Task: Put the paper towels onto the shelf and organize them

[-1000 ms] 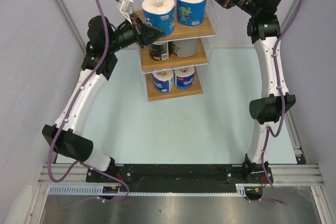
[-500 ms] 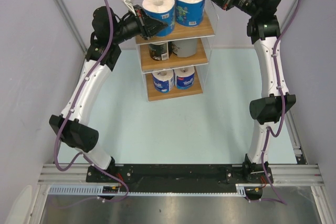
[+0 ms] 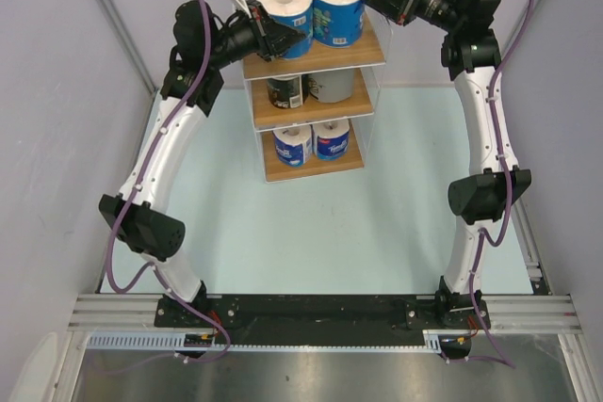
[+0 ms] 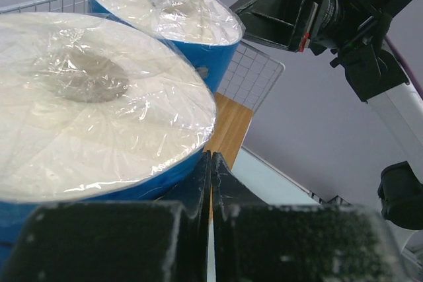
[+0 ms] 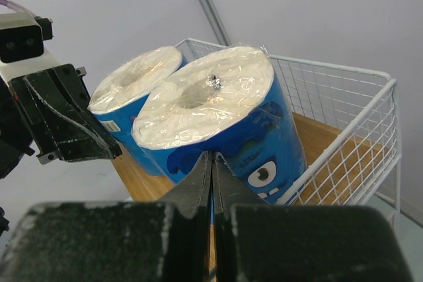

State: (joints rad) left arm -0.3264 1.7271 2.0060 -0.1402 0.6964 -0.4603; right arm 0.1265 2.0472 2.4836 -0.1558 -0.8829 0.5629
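The three-tier shelf stands at the table's far side. Two blue-wrapped paper towel rolls stand on its top board, left and right. A dark roll and a grey roll stand on the middle board, and two blue rolls on the bottom one. My left gripper is shut and empty, its tips against the left top roll's side. My right gripper is shut and empty, its tips at the right top roll.
The shelf's white wire wall encloses the top board's back and right side. Grey walls stand close behind and beside the shelf. The pale table lies below.
My left arm has moved forward, bringing its shut gripper from the shelf's left post up against the left top roll. The right gripper has shifted slightly left toward the right top roll.
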